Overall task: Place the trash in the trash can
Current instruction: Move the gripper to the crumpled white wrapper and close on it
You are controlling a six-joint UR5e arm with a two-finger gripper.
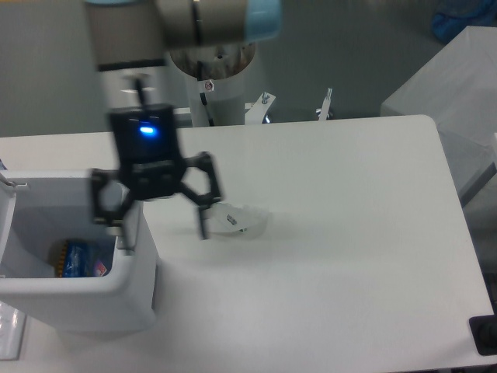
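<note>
The white trash can point(78, 305) stands at the table's left front. Inside it lies the bottle point(80, 259), of which mainly a blue label shows. The crumpled white wrapper point(241, 220) with green marks lies on the table to the right of the can. My gripper point(161, 231) hangs open and motion-blurred above the can's right rim, between the can and the wrapper. Nothing is between its fingers. Its right finger point(204, 221) is well above the level of the wrapper and does not touch it.
The arm's pedestal point(213, 89) stands behind the table's far edge. A pale covered box point(454, 93) is off the table at the right. A small black object point(485, 336) sits at the front right corner.
</note>
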